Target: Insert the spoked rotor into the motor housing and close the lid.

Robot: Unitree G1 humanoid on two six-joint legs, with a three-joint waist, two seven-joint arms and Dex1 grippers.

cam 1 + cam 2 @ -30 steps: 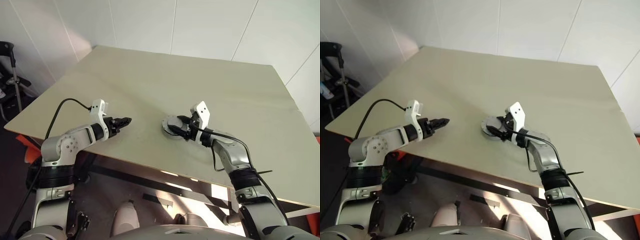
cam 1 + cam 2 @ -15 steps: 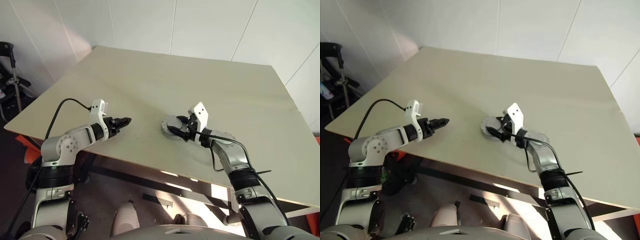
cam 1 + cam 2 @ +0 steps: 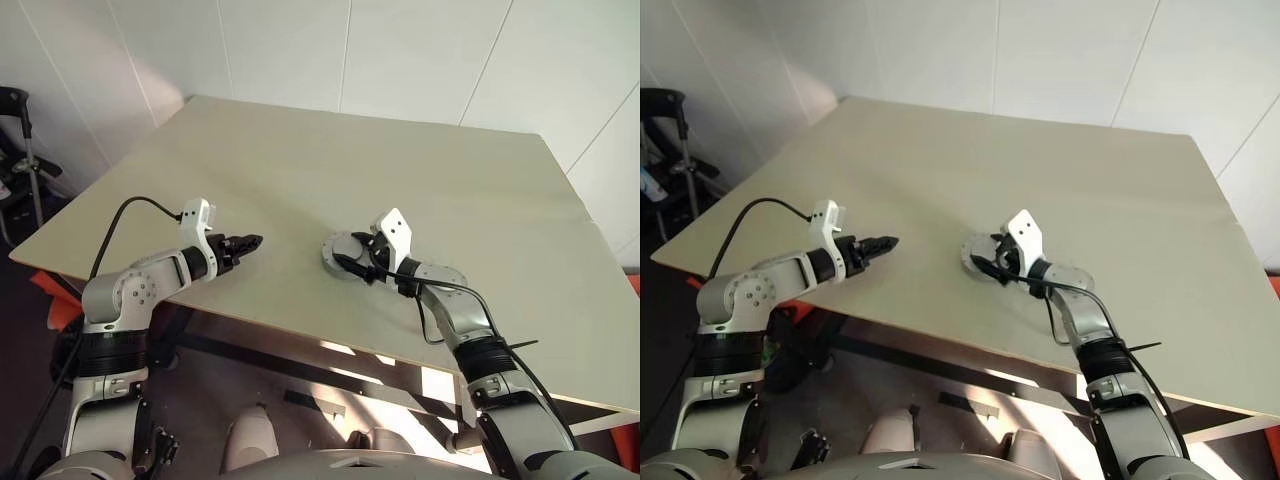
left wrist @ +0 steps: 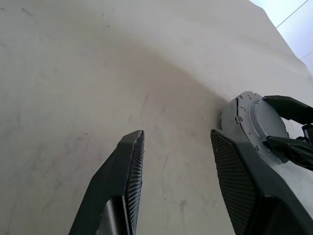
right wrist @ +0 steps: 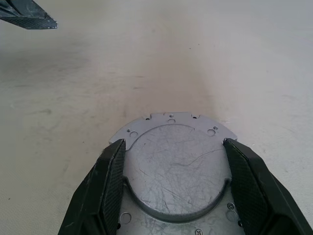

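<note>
**Right gripper astride the grey disc**

On the pale table (image 3: 420, 170), near its front edge, the motor housing (image 5: 173, 166) lies flat, its round face up, so no long axis. It looks plain scratched grey with small rim holes; possibly closed already. The right gripper (image 5: 173, 183) straddles it, 2 fingers beside its raised centre. The left gripper (image 4: 176, 181) stands apart, fingers spread, empty.
</note>
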